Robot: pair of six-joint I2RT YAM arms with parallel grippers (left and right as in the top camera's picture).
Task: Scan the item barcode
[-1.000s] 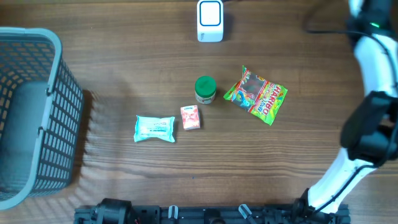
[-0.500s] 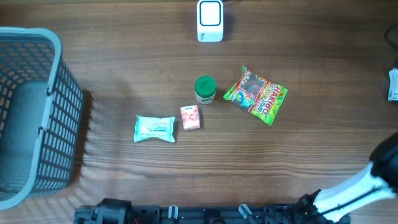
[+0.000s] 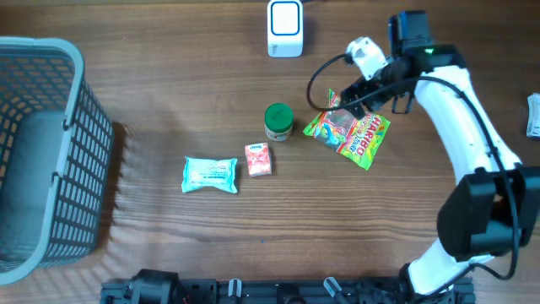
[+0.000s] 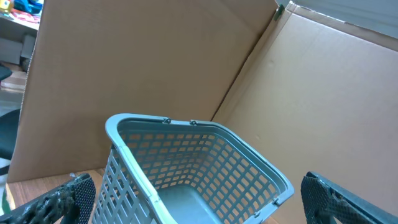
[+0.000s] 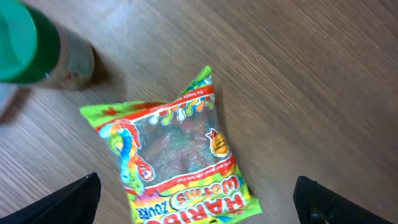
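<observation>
Overhead, I see the right gripper point(image 3: 353, 91) hanging over the upper right edge of the Haribo bag point(image 3: 350, 128), which lies flat on the wooden table point(image 3: 169, 84) just right of the green-lidded jar point(image 3: 278, 121). On my right wrist feed the two fingers point(image 5: 69, 204) sit at the far bottom corners of the picture, spread wide, and the bag point(image 5: 171, 155) lies on the wood between and ahead of them; neither finger touches it as far as I can make out. The jar point(image 5: 34, 46) shows blurred at the top left of that feed. The white scanner point(image 3: 285, 28) stands at the far edge of the table, well apart from the bag. A small pink packet point(image 3: 258, 159) lies just below the jar, and a pale blue packet point(image 3: 210, 175) lies to its left. The grey basket point(image 3: 89, 160) fills the left side. My left wrist feed looks across the basket point(image 4: 186, 124) toward brown cardboard, with the left gripper point(image 4: 205, 208) spread wide, its fingers point(image 4: 62, 200) at the bottom corners, nothing between them.
</observation>
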